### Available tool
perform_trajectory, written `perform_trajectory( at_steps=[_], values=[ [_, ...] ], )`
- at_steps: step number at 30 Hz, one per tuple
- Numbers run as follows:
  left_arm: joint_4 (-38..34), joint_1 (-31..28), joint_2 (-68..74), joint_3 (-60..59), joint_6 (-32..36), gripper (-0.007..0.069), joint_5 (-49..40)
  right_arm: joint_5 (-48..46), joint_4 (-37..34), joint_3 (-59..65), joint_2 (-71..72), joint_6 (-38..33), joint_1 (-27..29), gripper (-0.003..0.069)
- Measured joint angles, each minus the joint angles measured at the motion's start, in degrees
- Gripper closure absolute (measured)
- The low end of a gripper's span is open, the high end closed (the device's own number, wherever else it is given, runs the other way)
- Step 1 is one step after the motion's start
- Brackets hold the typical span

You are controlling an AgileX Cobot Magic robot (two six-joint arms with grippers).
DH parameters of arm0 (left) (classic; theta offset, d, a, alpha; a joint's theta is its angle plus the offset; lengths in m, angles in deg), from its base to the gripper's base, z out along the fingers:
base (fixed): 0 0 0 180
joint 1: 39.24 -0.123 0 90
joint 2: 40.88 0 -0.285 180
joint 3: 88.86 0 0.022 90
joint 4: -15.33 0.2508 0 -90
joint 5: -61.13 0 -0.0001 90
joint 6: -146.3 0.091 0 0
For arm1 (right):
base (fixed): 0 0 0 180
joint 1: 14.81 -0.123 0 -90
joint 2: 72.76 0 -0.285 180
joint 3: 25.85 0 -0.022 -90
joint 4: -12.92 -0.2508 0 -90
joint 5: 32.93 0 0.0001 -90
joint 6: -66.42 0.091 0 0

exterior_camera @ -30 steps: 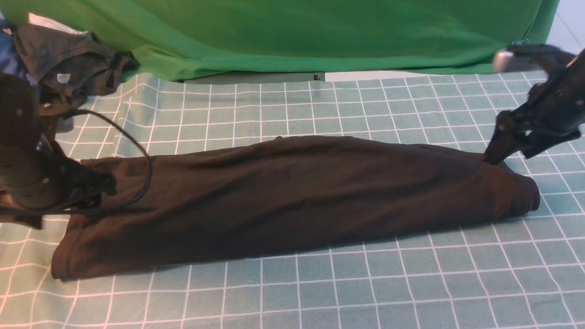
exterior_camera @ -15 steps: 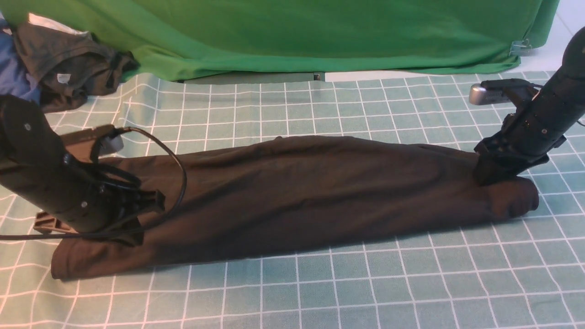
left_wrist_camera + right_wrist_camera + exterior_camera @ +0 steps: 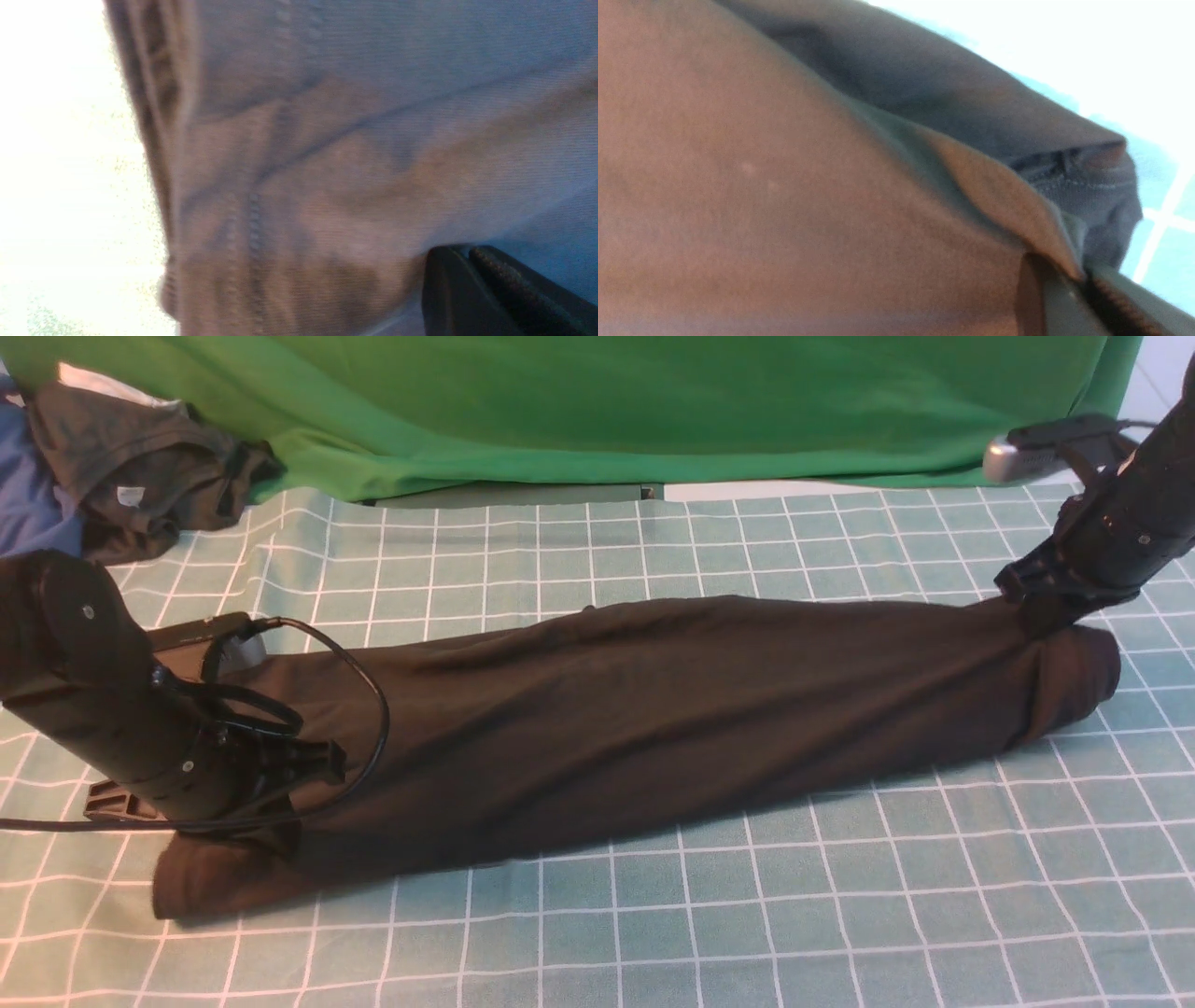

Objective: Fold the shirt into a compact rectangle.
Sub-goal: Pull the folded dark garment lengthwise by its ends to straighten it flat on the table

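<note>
Shirt (image 3: 653, 709) higher rightward, right hand (image 3: 1044, 619) half-hidden.

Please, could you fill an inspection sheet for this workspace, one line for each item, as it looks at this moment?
Surface: checked green mat, flat, white grid lines.
Job's things: black shirt, folded to a long band across the mat, right end lifted.
Clutter: dark grey garment with pale tag and blue cloth, far left corner.
Grippers: left gripper shut on the shirt's left end; right gripper shut on its right end.
Cables: black cable loops from the left arm over the shirt.
Surroundings: bright green cloth behind the mat.
</note>
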Motion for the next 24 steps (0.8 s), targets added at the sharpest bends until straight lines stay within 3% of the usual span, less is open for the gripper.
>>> perform_trajectory(
  at_steps=[4,8,13,16,24],
  values=[
    [0.1,0.0,0.0,0.0,0.1,0.0617,-0.5,1.1,0.8,0.0,-2.2,0.4,0.0,0.0610],
    [1.2,0.0,0.0,0.0,0.3,0.0617,-1.8,4.3,3.6,0.0,-5.4,4.1,0.0,0.0516],
    [2.2,0.0,0.0,0.0,0.5,0.0617,-3.2,7.8,11.4,-1.1,-5.4,13.6,0.0,0.0151],
    [2.2,0.0,0.0,0.0,0.5,0.0617,-3.5,3.0,13.3,-3.2,-4.4,19.2,0.0,0.0017],
    [2.2,0.0,0.0,0.0,0.6,0.0617,-3.8,-5.8,13.5,-4.9,-2.5,20.3,0.0,-0.0024]
  ],
)
